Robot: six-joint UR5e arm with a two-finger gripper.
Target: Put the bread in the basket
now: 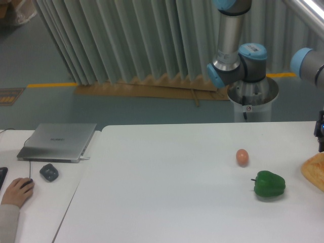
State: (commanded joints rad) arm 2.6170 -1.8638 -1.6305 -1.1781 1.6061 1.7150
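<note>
Camera view from the front shows a white table [167, 192] with the bread [315, 171] lying flat at its right edge, partly cut off by the frame, its golden-orange top and tan crust just visible. Only a dark sliver of the gripper [319, 135] shows at the right border, just above the bread and apart from it; whether its fingers are spread or closed cannot be told from so little. No basket can be made out anywhere in the frame. A green pepper [269, 184] sits on the table to the left of the bread, near but not touching it, and a small brown egg [242, 157] rests a little farther back and to the left of the pepper, also apart. The arm's grey column and blue-capped joints [237, 61] rise behind the far edge of the table, above a round metal base [252, 100]. On a second, lower desk [35, 202] at the left, a closed silver laptop [58, 141] lies near the far edge, a dark grey lump [49, 172] sits just in front of it, and a person's hand [17, 191] rests on a mouse near the left border. Pale pleated curtains [126, 35] hang behind.
</note>
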